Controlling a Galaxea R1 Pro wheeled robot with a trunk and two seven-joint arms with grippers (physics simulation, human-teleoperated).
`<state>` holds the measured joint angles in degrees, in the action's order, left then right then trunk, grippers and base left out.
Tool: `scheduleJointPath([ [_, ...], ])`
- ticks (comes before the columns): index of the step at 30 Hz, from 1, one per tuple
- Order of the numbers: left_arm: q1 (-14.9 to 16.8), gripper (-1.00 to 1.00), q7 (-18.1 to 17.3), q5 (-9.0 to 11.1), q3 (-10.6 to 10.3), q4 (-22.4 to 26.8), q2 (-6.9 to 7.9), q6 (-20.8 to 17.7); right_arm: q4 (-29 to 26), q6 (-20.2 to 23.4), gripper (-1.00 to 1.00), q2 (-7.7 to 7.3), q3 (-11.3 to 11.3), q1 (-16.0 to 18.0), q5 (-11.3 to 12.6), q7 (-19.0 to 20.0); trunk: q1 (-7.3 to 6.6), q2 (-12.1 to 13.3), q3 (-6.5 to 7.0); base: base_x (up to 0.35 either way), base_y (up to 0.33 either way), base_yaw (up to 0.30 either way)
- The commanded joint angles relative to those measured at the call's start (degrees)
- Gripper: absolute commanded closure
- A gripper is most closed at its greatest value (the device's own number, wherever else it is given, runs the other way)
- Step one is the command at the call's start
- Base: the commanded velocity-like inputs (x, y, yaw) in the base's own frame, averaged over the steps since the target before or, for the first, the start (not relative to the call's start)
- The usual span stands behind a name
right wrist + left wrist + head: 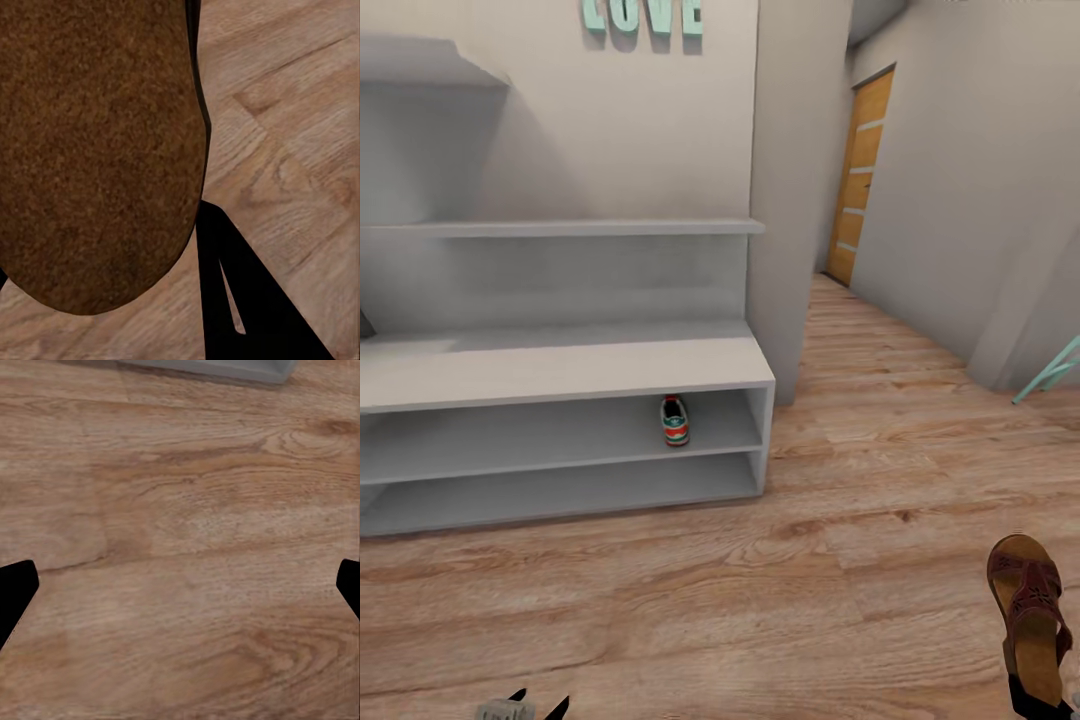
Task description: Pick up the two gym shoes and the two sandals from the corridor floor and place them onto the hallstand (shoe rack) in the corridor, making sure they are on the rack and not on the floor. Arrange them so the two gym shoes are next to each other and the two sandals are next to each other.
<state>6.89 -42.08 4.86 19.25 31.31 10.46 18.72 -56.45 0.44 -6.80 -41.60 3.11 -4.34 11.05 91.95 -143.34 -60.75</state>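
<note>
Nearest you, at the lower right of the head view, your right pincer [1042,700] clamps the heel end of a brown sandal [1030,615] above the corridor floor [760,600], while your left pincer [180,585] hangs spread wide over bare planks. Farther off, one gym shoe [675,420] sits on the upper open shelf of the hallstand [560,370], near its right end, below the mint LOVE letters [643,17].

The "LOVE" letters [643,17] were cropped by the head view's top edge, and the shoe rack [560,370] ran off its left side. The sandal's [1028,612] heel end was cut off at the bottom corner. The sneaker [675,420] on the shelf was too small to make out its laces
</note>
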Motion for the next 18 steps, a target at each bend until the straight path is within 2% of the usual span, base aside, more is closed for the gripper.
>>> scheduleJointPath([
  [1, 0.05, -1.0, -0.43, 0.37, 0.09, -0.11, 0.0, -0.04, -0.06, 0.09, 1.0, 0.03, -0.23, 0.05, -0.23, 0.46, -0.04, -0.02, -0.05, -0.269, 0.219, 0.0],
  [10, 0.05, -1.0, -0.46, 0.39, 0.21, -0.11, 0.0, -0.09, -0.06, 0.09, 1.0, 0.03, -0.23, 0.05, -0.23, 0.46, -0.04, -0.02, -0.05, -0.248, 0.231, 0.0],
  [18, 0.02, -1.0, -0.6, 0.41, 0.23, -0.11, 0.0, -0.05, -0.06, 0.09, 1.0, 0.03, -0.21, 0.05, -0.23, 0.46, -0.04, -0.02, -0.05, -0.167, 0.27, 0.0],
])
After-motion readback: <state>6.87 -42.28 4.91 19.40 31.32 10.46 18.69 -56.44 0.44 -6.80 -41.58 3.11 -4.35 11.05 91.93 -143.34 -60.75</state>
